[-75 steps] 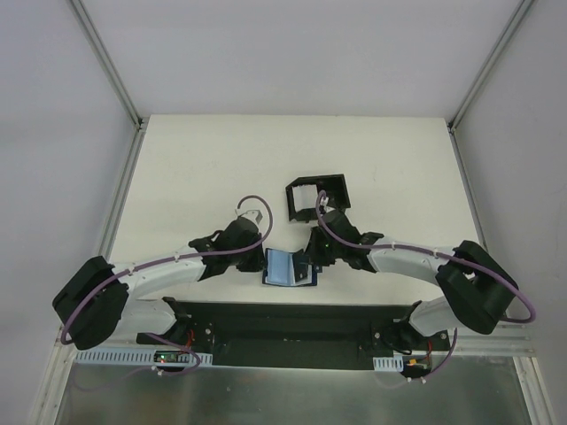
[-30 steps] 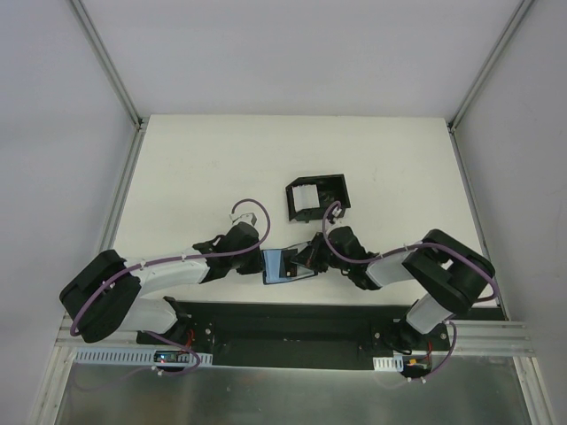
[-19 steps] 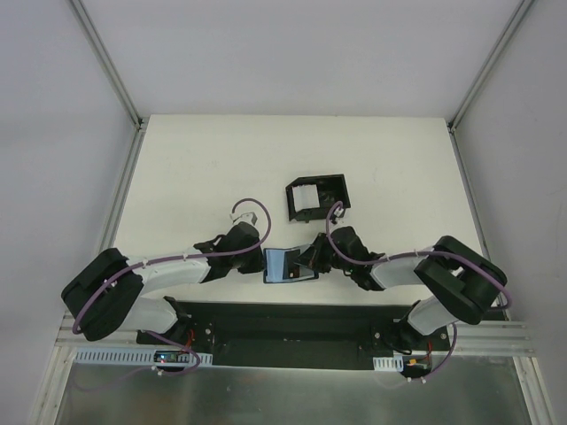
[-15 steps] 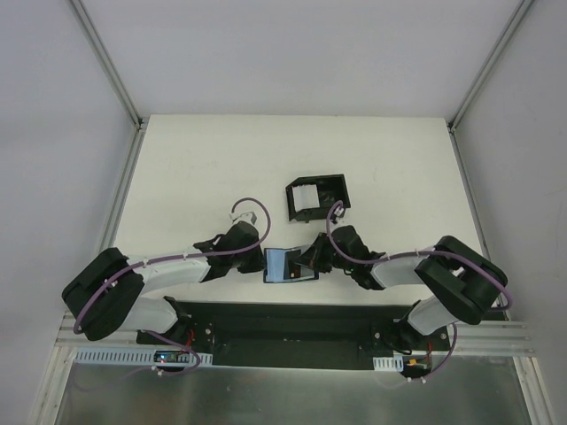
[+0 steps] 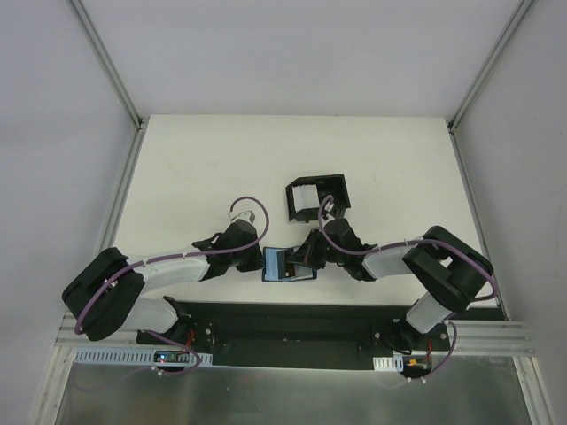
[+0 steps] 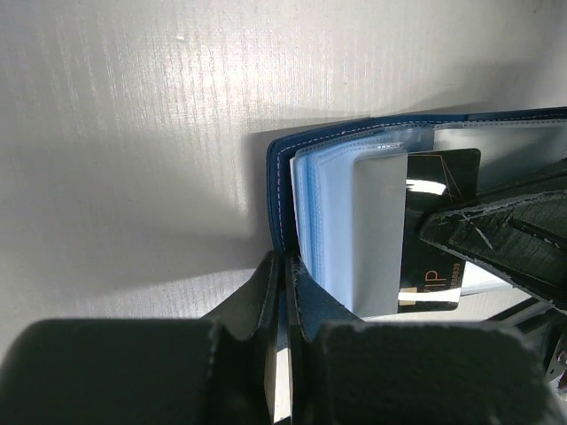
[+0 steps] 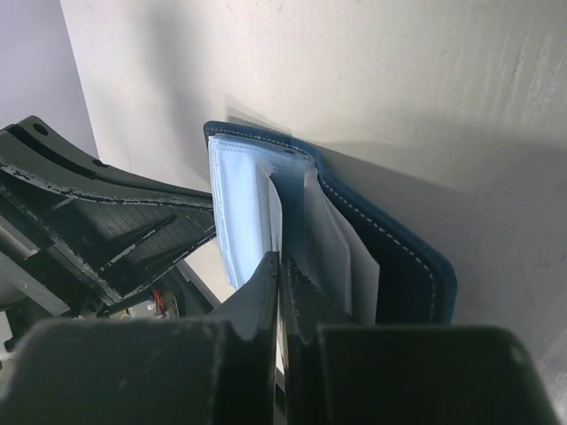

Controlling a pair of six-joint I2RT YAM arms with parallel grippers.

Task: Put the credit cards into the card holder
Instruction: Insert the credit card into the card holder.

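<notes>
Your card holder (image 5: 285,266) sits open on the table (image 5: 195,168) near the front edge, right between both arms. Left gripper (image 6: 285,266) is clamped on its blue cover. Right gripper (image 7: 279,264) is pinched tight, tips in among the clear sleeves (image 7: 235,212); can't tell if it's nipping anything. A pale card (image 6: 379,239) and a dark card (image 6: 438,266) poke partway out. More white cards (image 5: 304,196) sit in the black box (image 5: 330,184) behind.

Left arm (image 5: 168,266) and right arm (image 5: 390,257): white link tubes, bulky black joint housings. A purple cable (image 5: 234,209) is looped along each, tied with white clips. Bases are bolted onto a black plate (image 5: 283,323) at the near edge. Left tool (image 6: 285,266) and right tool (image 7: 280,266) are fitted with matte black fingers (image 6: 496,230), ribbed and scuffed.
</notes>
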